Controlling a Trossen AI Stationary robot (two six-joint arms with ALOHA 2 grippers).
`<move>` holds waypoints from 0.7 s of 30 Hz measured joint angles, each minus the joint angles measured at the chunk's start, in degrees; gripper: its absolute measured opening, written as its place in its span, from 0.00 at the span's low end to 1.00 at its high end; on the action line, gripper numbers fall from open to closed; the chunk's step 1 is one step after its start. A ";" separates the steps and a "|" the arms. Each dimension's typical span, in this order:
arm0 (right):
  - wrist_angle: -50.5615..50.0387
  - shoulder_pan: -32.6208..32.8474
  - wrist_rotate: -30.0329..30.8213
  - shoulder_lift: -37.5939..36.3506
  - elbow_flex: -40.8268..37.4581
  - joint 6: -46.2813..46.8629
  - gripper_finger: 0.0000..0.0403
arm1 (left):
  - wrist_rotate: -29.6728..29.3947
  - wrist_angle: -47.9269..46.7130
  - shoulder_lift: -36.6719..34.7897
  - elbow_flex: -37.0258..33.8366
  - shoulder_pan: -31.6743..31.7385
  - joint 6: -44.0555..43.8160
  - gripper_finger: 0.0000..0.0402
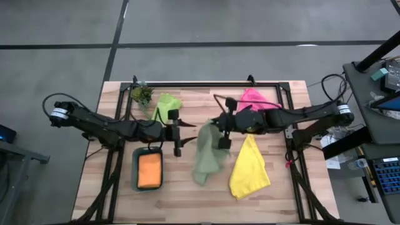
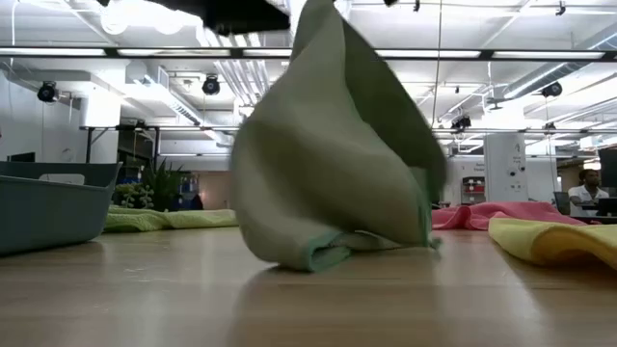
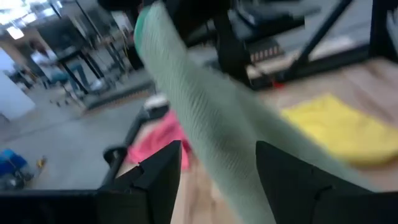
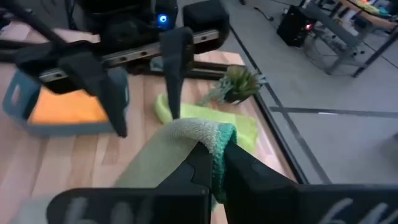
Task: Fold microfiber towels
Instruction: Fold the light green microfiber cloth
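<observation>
A pale sage green towel point(image 1: 206, 153) hangs from my right gripper point(image 4: 211, 152), which is shut on it above the table's middle. My left gripper point(image 1: 178, 136) stands open just left of that towel, touching nothing; in its wrist view the hanging towel point(image 3: 211, 118) shows beyond the gap between its fingers. A yellow towel point(image 1: 250, 169) lies crumpled near the right. A pink towel point(image 1: 253, 97) lies at the far right and a lime green towel point(image 1: 165, 106) at the far left. An orange towel point(image 1: 149, 170) lies in the teal tray point(image 1: 135, 169). My right gripper pinches the sage towel's top end, at its teal-stitched hem point(image 4: 219, 140), between its two fingers. The fingers come from the table's right, slanting a little downward. The towel hangs below them in loose folds, with its lower end point(image 2: 318, 253) bunched on the table.
A small potted plant point(image 1: 142, 94) stands at the far left by the lime green towel. A black frame point(image 1: 206, 83) runs along the table's far edge and down both sides. Bare wood shows at the near edge point(image 1: 200, 206).
</observation>
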 joint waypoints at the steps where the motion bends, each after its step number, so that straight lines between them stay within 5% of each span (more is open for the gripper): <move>1: -1.48 -0.02 0.31 0.50 1.90 0.29 0.02 | 0.02 0.09 -0.51 0.72 0.00 0.41 0.48; 9: -12.84 -0.55 11.26 5.83 13.07 15.04 0.02 | -0.71 0.68 -5.61 2.75 0.02 2.68 0.48; 21: -10.32 -0.63 6.33 11.09 13.52 17.68 0.02 | -8.99 7.43 2.88 2.24 0.85 -1.83 0.48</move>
